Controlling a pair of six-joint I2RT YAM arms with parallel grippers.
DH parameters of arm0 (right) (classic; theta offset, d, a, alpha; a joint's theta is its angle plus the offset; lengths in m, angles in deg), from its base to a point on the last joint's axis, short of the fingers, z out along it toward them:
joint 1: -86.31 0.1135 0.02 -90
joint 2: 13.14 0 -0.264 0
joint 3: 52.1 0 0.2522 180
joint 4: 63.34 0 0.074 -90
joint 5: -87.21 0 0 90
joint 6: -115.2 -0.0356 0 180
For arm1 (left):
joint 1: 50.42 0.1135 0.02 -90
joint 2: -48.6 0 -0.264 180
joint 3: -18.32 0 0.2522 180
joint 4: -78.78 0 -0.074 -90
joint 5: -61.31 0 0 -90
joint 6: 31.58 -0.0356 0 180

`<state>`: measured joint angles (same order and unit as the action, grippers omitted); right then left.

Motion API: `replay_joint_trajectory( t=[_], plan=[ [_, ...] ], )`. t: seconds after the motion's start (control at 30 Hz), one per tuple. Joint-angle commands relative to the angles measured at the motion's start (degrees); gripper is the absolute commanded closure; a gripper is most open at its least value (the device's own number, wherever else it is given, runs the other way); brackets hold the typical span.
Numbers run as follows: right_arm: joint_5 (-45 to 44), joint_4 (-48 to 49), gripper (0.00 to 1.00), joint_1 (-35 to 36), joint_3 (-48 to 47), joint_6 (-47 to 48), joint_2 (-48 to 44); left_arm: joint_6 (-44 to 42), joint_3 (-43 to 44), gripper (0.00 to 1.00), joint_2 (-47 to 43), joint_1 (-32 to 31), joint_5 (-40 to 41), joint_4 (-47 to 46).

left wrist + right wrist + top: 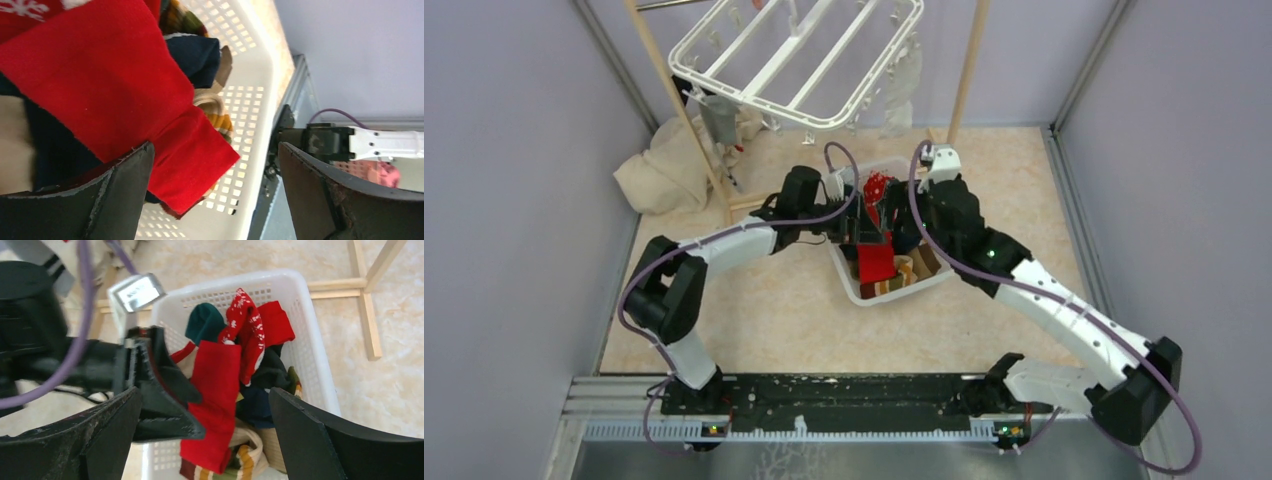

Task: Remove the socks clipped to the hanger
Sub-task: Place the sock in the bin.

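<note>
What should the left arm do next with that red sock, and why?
Probably lift the left tool straight up, out of the basket. Its jaws stand open and the red sock already lies in the basket, while a pale sock hangs clipped to the hanger.

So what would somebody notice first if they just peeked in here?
Probably the bright red sock lying on the pile in the white basket mid-table, with the left gripper and right gripper open just above it. After that, the big white hanger up at the back, with pale socks dangling from it.
</note>
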<state>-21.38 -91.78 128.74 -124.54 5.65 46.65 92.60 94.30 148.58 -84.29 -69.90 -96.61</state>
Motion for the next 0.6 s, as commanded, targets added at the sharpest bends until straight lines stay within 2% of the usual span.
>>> replay_joint_trajectory(
  t=[0.0, 0.17, 0.33, 0.43, 0.57],
  plan=[
    [2.64, 0.45, 0.02, -4.37, -5.07, 0.44, 5.85, -7.61, 3.39, 0.01, -5.32, 0.15, 9.57, 10.79],
    [4.46, 3.23, 0.06, -8.4, -10.56, 2.4, 15.45, -8.38, 2.51, 0.01, -12.22, 0.14, 13.57, 12.96],
    [7.34, 5.0, 0.09, -11.09, -17.86, 4.03, 25.8, -7.46, 0.71, 0.01, -17.17, 0.2, 14.2, 13.05],
    [8.3, 5.29, 0.15, -11.45, -21.18, 4.48, 31.17, -7.6, 0.05, 0.01, -19.13, 0.17, 14.72, 14.3],
    [9.95, 5.32, 0.28, -11.53, -23.03, 4.33, 36.77, -7.72, -1.27, 0.01, -21.62, 0.17, 15.39, 14.56]
  ],
)
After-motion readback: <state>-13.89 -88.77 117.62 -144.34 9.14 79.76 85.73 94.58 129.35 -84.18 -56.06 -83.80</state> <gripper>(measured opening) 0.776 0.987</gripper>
